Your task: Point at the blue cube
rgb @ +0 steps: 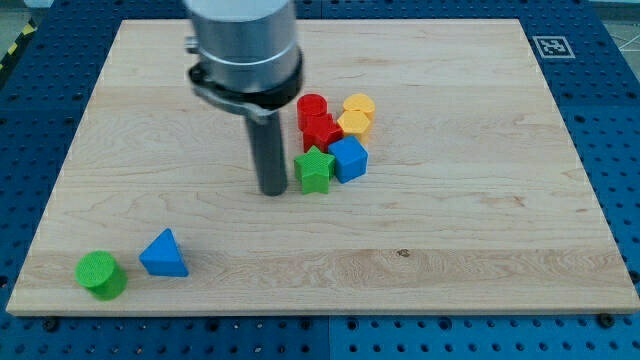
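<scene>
A pale wooden tabletop (480, 250) fills your view, resting on a blue perforated base (620, 120), with a black-and-white marker tag (549, 45) at the board's top right corner. Your arm's grey cylindrical housing (245, 45) comes in from the view's top, left of centre, and narrows to a dark rod ending at my tip (273, 191), planted on the board just to the view's left of the green star block (314, 169), very near it, though whether they touch cannot be told. There are no jaws on this rig, so no spread or pinch can be reported. The blue cube (349, 159) sits immediately to the view's right of the green star, touching it, at the lower right edge of a tight central cluster; the star lies between my tip and the cube. Above them sit a red block (322, 131) of unclear shape and a red cylinder (312, 107), with two yellow blocks (355, 123) (359, 104) on the cluster's right. Well apart, near the view's bottom left, a blue triangular block (163, 254) stands beside a green cylinder (100, 273).
</scene>
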{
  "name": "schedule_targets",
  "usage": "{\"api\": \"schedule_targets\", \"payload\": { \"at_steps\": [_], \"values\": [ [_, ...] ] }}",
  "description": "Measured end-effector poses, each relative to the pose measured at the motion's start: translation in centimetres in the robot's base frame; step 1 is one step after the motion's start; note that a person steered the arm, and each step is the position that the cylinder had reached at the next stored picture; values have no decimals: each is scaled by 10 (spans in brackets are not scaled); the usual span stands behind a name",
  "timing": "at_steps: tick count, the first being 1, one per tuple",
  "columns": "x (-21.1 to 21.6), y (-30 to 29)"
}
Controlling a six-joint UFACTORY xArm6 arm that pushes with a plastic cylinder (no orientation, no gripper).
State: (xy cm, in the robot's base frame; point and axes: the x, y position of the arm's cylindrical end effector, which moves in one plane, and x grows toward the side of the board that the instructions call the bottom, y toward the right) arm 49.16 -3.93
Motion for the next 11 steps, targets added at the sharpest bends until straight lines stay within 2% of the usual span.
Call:
{"api": "schedule_targets", "payload": {
  "at_steps": [1,3,4,5,6,7,9,11],
  "values": [
    [0,34],
    [-21,38],
    [8,30],
    [32,52],
    [45,123],
    [35,168],
    [-13,158],
    [-26,119]
  ]
}}
